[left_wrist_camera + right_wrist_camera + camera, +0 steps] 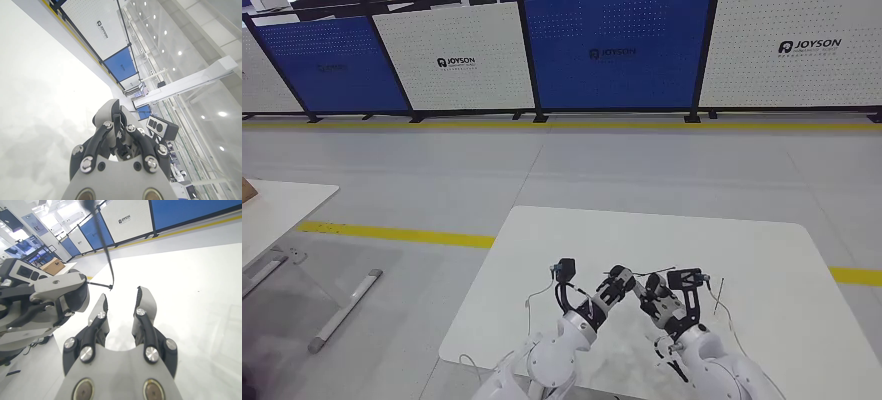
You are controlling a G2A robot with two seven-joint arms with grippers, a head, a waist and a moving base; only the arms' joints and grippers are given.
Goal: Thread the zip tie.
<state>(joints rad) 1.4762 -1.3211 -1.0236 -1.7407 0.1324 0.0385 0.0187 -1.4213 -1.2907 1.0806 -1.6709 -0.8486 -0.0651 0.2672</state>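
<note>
Zip tie (108,256) sits pinched in my closed left fingers (75,294), its head steadied just beside my open right fingers (145,300), probably for threading.

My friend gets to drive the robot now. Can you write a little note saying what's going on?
Left claw: shut on the black zip tie, above the white table.
Right claw: open, empty, close by the tie's head.
Zip tie: a short bit runs from the left claw to the head; a long bit curves up from there.
Done: tie is held.
Left: I cannot tell whether it is threaded; check, then thread it.
</note>
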